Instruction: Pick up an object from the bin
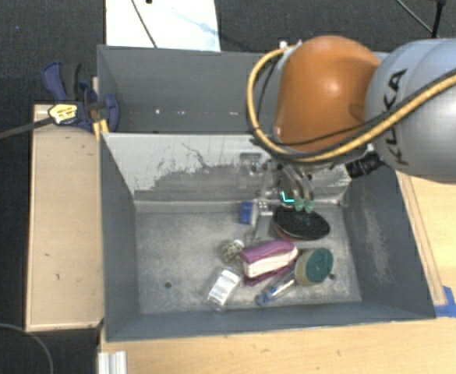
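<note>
Pincer (301, 206): right of centre in the frame, low over a black disc; how far open, cannot tell.
Black disc (300, 227): flat on the bin (173, 232) floor, directly beneath.
Neighbours: purple box (268, 257) and green round pad (318, 265), just below the disc.

The grey metal bin (173, 248) is seen from above and slightly from its near side, all four walls being taken in at middling range. The arm (434, 107) is seen entering above the bin's right rim.
</note>
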`<move>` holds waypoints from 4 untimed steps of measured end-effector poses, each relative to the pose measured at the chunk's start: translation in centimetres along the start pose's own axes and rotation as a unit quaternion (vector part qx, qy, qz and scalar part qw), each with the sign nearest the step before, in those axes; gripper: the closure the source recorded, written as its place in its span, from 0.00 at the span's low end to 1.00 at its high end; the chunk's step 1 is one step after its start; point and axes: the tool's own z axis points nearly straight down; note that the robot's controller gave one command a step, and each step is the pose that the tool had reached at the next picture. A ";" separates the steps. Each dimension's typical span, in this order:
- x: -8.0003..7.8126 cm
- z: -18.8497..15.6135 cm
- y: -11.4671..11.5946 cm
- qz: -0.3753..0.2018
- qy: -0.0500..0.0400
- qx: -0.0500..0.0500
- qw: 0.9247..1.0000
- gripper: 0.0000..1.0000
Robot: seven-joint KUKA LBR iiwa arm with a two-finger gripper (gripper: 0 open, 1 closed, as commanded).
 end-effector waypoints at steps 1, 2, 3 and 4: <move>1.2 8.4 -5.2 -0.039 0.001 0.001 0.999 0.00; 6.5 17.0 -5.7 -0.128 -0.004 0.000 0.992 0.00; 6.4 16.9 -5.7 -0.125 -0.004 0.000 0.992 1.00; 4.0 3.4 -3.6 -0.129 -0.008 0.000 0.992 1.00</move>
